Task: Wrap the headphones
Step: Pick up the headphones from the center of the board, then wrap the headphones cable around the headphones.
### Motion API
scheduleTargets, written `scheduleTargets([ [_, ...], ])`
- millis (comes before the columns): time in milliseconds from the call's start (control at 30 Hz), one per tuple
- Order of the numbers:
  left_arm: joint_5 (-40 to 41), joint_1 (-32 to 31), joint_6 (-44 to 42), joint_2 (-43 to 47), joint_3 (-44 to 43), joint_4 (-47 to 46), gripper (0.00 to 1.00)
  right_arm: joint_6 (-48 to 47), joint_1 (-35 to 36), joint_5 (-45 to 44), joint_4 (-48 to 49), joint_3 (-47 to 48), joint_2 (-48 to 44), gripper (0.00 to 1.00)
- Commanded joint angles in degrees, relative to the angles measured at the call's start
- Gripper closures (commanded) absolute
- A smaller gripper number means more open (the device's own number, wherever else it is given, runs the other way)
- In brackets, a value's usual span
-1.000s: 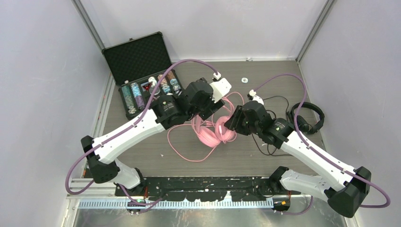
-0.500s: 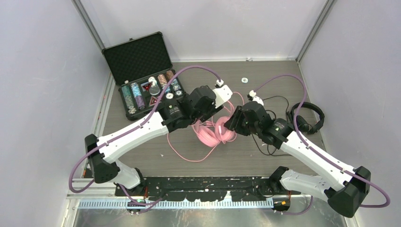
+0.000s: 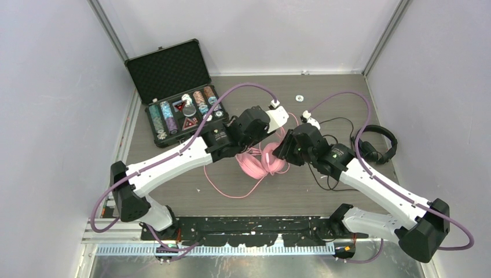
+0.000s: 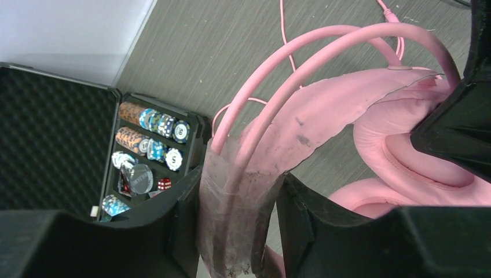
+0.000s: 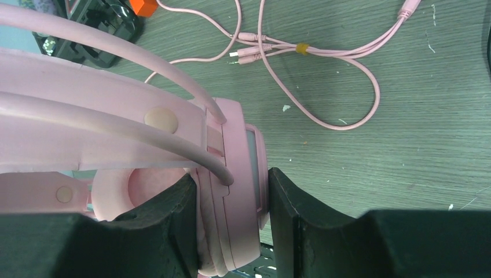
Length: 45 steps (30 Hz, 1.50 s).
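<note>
Since a second ago the left gripper (image 4: 238, 180) has narrowed. Its jaws now pinch the pink headphones (image 3: 255, 165) by the scuffed, film-wrapped end of the headband (image 4: 324, 98). The right gripper (image 5: 231, 179) is clamped on one glossy ear cup (image 5: 234, 145). The headset sits mid-worktop, its pink cable (image 3: 231, 188) looped toward the near edge. The black headphones (image 3: 376, 142) lie by the right edge.

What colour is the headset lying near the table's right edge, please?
The headset is black; the top external view shows it best.
</note>
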State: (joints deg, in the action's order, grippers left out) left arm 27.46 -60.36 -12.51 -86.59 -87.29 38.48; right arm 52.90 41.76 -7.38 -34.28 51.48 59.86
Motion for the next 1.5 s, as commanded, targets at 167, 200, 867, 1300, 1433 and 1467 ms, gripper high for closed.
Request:
scheduleTargets([
  [167, 3.93, -1.98, -2.25, 0.59, 0.54, -4.0, 0.53, 2.35, -0.18, 0.72, 6.91, 0.99, 0.87, 1.0],
  [200, 4.15, -2.0, -2.12, 0.75, 0.74, -3.98, 0.61, 2.44, -0.18, 0.82, 7.01, 0.91, 0.91, 0.99],
  [867, 11.28, 0.56, 11.91, 7.78, 3.5, 6.74, 1.0, -3.93, -0.17, -2.04, 5.81, 7.62, -6.92, 0.38],
  [1300, -2.03, 19.36, 28.07, 20.21, 2.82, 8.88, 1.0, -18.49, -0.17, 7.55, 29.33, -2.57, -20.78, 0.32],
  [1433, -6.93, 23.08, 33.51, 22.41, -2.11, 8.96, 1.0, -20.5, -0.07, 14.35, 40.84, -6.68, -20.22, 0.34],
  [1467, -7.89, 23.53, 35.36, 22.63, -3.45, 9.12, 1.0, -20.71, 0.05, 15.49, 43.32, -7.72, -20.02, 0.34],
])
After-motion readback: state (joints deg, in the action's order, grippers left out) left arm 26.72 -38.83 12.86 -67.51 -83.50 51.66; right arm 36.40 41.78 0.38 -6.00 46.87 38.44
